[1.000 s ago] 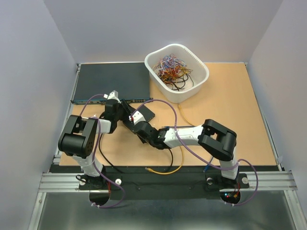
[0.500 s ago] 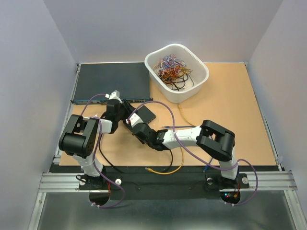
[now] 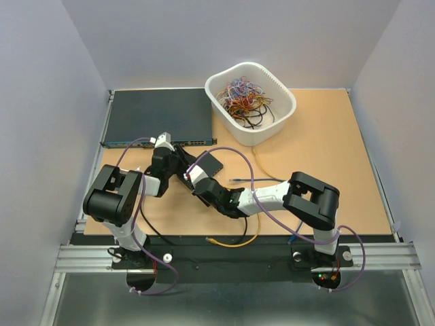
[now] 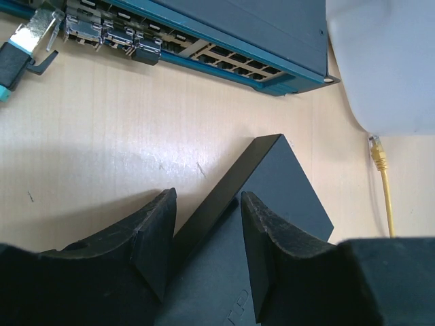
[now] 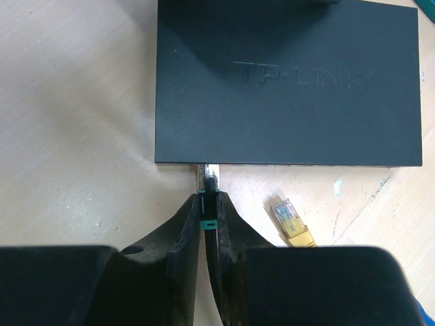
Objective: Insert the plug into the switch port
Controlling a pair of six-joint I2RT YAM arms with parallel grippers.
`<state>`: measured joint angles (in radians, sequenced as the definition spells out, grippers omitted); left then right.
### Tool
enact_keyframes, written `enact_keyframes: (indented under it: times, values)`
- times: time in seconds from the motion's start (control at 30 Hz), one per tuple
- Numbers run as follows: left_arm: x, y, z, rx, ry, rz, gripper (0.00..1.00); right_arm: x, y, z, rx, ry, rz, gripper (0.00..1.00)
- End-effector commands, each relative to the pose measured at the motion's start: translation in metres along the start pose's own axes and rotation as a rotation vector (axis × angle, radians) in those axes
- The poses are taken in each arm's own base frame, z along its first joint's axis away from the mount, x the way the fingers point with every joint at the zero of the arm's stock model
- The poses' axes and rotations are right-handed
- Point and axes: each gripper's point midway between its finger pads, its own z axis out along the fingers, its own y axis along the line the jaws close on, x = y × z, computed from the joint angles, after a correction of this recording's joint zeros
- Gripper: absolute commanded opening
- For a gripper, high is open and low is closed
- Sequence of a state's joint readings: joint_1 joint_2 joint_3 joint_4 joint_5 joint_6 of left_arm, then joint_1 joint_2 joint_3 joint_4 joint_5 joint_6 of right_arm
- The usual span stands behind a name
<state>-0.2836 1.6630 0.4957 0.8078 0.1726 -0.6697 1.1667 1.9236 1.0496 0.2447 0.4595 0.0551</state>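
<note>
The small flat black box (image 3: 209, 164) lies on the wooden table, and TP-LINK lettering shows on its top in the right wrist view (image 5: 285, 81). My right gripper (image 5: 207, 202) is shut on the plug (image 5: 207, 175), a metal-tipped connector with a teal boot and black cable. The plug's tip meets the box's near edge. The switch port itself is hidden under that edge. My left gripper (image 4: 204, 231) straddles the box's left side wall (image 4: 217, 204), one finger outside and one on the top, closed on it. In the top view the two grippers (image 3: 178, 163) (image 3: 199, 178) meet at the box.
The wide dark grey rack unit with a teal front (image 3: 156, 117) (image 4: 224, 41) lies behind, with a teal-booted plug (image 4: 27, 47) loose before it. A white bin of tangled cables (image 3: 250, 102) stands at the back. A yellow plug (image 5: 292, 221) and its cable (image 3: 234, 241) lie nearby.
The box has shifted slightly right with my left gripper. My right arm has barely moved, keeping the plug at the box's edge.
</note>
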Motion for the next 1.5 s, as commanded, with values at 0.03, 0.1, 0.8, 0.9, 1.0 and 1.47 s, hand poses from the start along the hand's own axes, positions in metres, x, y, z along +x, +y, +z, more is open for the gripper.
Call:
enact_keyframes:
  times: [0.03,0.1,0.8,0.9,1.0,1.47]
  values:
    - [0.102,0.009,-0.036,-0.026,0.328,-0.047,0.52,-0.068,-0.013,0.003,-0.012,-0.231,0.098,0.01]
    - [0.11,0.007,-0.042,-0.021,0.344,-0.042,0.52,-0.075,-0.014,0.004,-0.009,-0.247,0.097,0.0]
    - [0.122,-0.009,-0.059,0.047,0.36,-0.056,0.52,-0.041,-0.036,0.019,0.04,-0.251,0.178,0.0]
    - [0.108,-0.021,-0.056,0.065,0.335,-0.042,0.53,-0.026,-0.036,0.015,0.035,-0.224,0.221,0.01]
    - [0.094,-0.029,-0.056,0.066,0.309,-0.019,0.53,-0.024,-0.039,0.005,0.04,-0.229,0.267,0.23]
    - [-0.048,-0.035,-0.034,-0.008,0.013,0.007,0.53,-0.039,-0.068,-0.058,0.05,-0.294,0.332,0.58]
